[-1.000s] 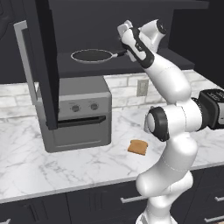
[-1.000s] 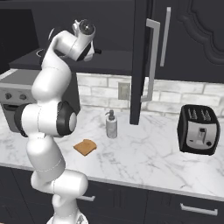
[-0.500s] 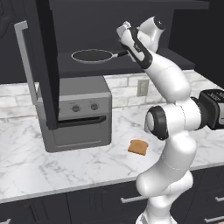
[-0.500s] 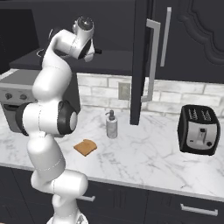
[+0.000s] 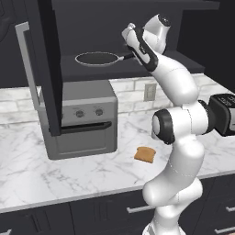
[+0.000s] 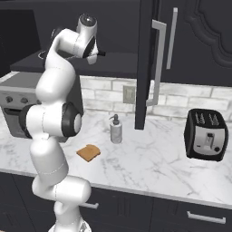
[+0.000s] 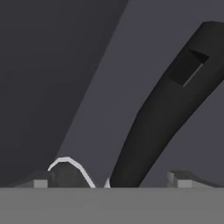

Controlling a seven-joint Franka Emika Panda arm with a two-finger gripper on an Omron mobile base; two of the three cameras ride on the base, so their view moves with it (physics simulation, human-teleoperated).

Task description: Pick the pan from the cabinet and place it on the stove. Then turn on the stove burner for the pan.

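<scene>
Pan [image 5: 97,58] handle tip behind arm (hidden only in left base view)

Rendered, evenly and softly lit, no glare. Bright on the marble counter [image 5: 69,174], with a faint shadow beside the toast [image 5: 145,154]. Dim above the counter, inside the cabinet [image 5: 137,27] (near-black on black, edges hard to separate). Coarse and slightly soft throughout, blockiest in the hand view, where the pan [image 7: 166,109] handle looms blurred.
</scene>
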